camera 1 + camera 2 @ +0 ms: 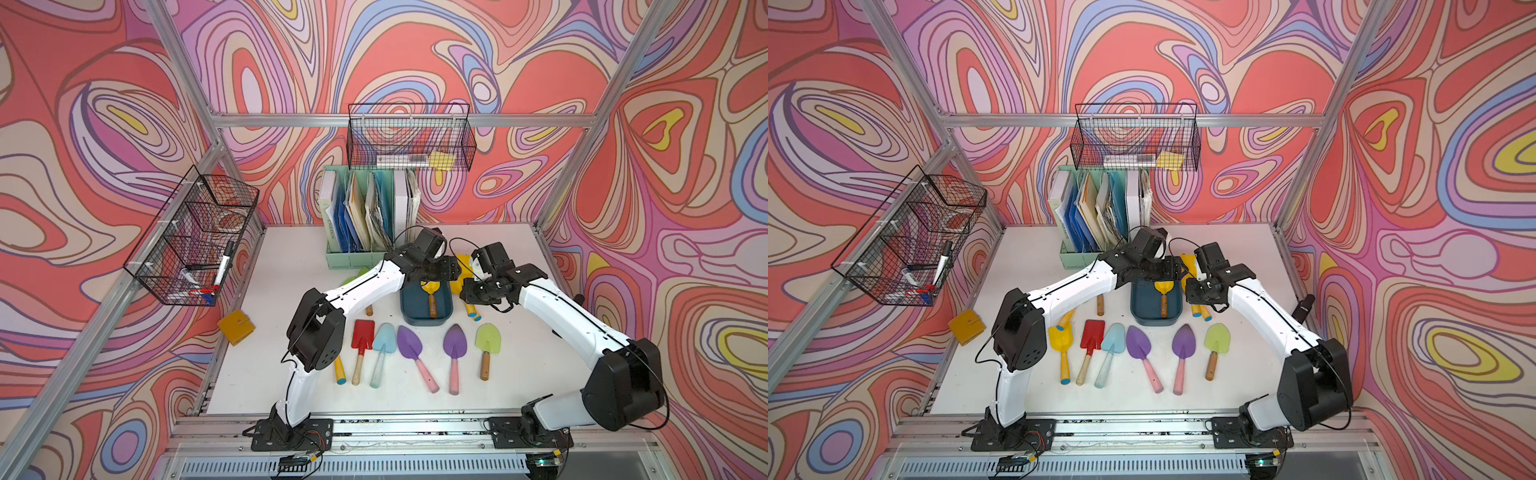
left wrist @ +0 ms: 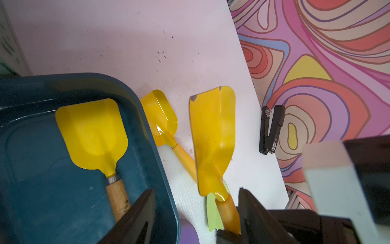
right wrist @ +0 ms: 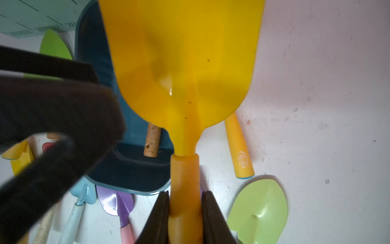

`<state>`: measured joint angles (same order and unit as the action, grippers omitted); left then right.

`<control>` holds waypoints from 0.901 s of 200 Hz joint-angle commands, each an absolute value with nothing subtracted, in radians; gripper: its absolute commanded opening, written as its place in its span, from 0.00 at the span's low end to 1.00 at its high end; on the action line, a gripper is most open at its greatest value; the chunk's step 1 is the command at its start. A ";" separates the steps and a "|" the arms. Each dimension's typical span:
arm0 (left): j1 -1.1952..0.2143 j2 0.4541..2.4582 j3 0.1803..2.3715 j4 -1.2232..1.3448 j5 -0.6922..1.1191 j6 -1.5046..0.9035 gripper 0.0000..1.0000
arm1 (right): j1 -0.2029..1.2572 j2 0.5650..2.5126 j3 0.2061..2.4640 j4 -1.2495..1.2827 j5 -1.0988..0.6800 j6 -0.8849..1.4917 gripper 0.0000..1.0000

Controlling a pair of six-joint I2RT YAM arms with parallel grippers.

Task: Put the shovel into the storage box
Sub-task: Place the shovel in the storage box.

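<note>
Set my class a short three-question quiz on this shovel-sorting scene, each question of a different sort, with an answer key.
1. True or false: the storage box is empty.
2. Pick one. The right gripper has its jaws clamped on: A nothing; B the all-yellow shovel; C the box's rim.
3. Fill in: the shovel inside the box has a ____ handle.

Key: 1 false, one shovel lies in it; 2 B; 3 wooden.
</note>
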<state>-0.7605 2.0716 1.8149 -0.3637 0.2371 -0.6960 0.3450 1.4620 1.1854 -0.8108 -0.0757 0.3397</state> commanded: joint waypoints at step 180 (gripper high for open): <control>-0.764 2.137 1.831 -0.397 0.140 -0.673 0.18 | 0.412 1.479 1.206 -0.792 -0.085 0.403 0.00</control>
